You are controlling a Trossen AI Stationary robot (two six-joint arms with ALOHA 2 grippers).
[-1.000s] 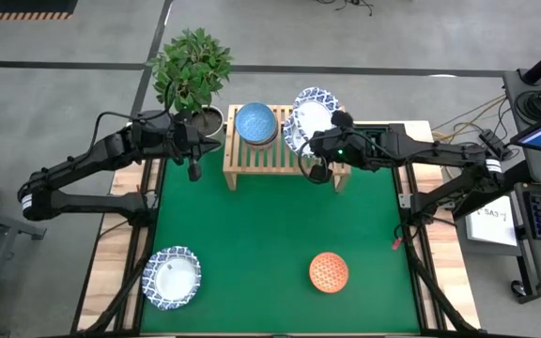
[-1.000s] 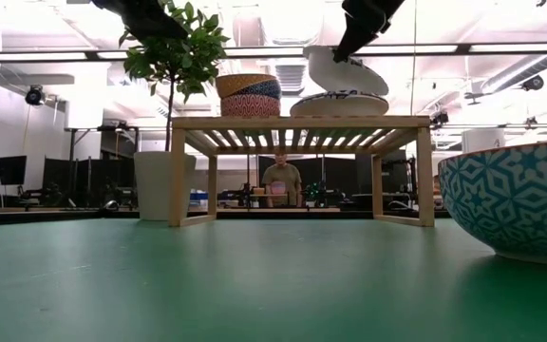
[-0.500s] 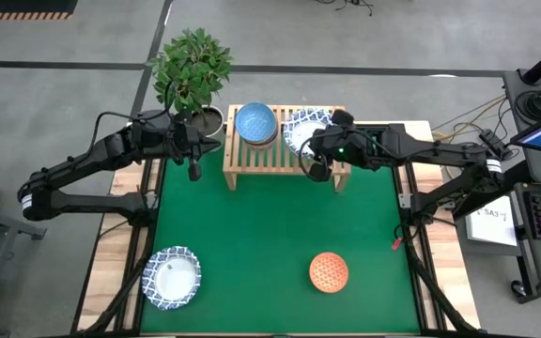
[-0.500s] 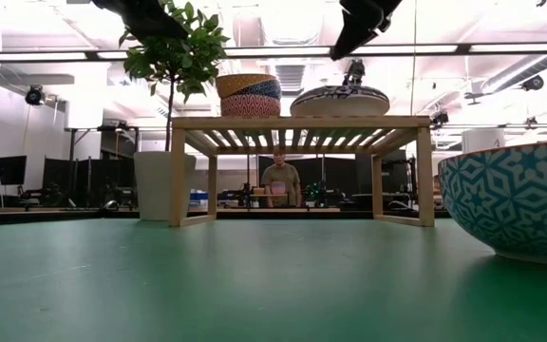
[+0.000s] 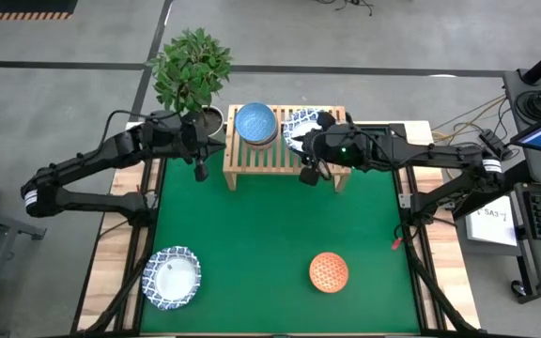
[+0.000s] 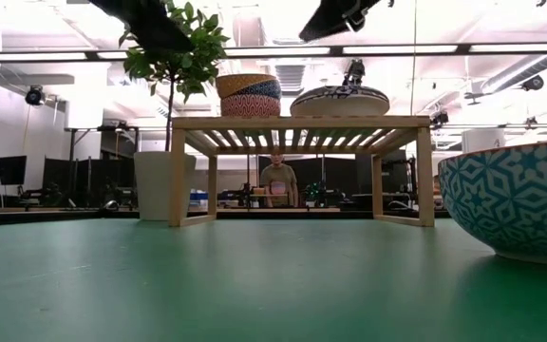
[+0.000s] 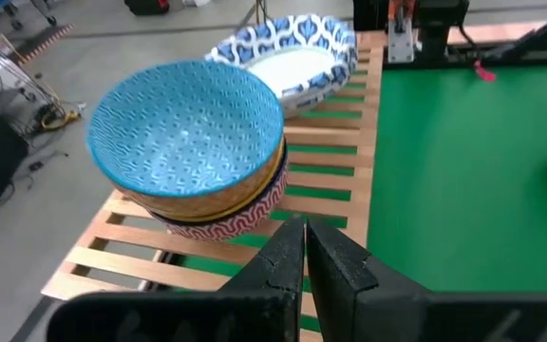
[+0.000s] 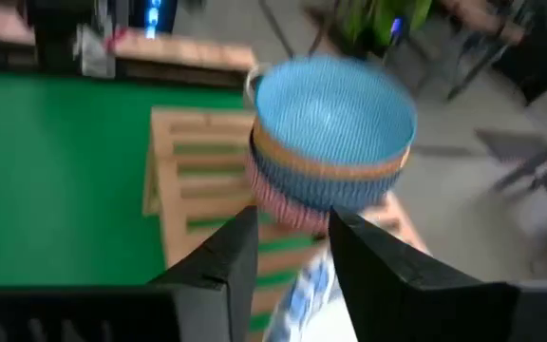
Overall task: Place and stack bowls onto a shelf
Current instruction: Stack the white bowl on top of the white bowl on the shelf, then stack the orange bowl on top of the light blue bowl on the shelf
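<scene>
The shelf (image 5: 285, 147) stands at the far edge of the green table (image 5: 270, 235), with a potted plant (image 5: 192, 68) just beyond its left end. On its left half sits a stack of small bowls (image 5: 255, 124), a light blue one on top; from the left wrist view a yellow-orange bowl (image 7: 245, 193) and a red-patterned bowl (image 7: 226, 220) show under it. On the right half lie the wide white bowls (image 5: 301, 130) with blue rims, partly hidden by the arm. The right gripper (image 5: 310, 174) hangs over the shelf's near right edge, its fingers a little apart and holding nothing. The left gripper (image 5: 200, 172) waits just left of the shelf, fingers almost closed and empty. Another wide blue-rimmed bowl (image 5: 171, 278) sits at the near left of the table, and an orange-red dotted bowl (image 5: 328, 271) near right, well apart
</scene>
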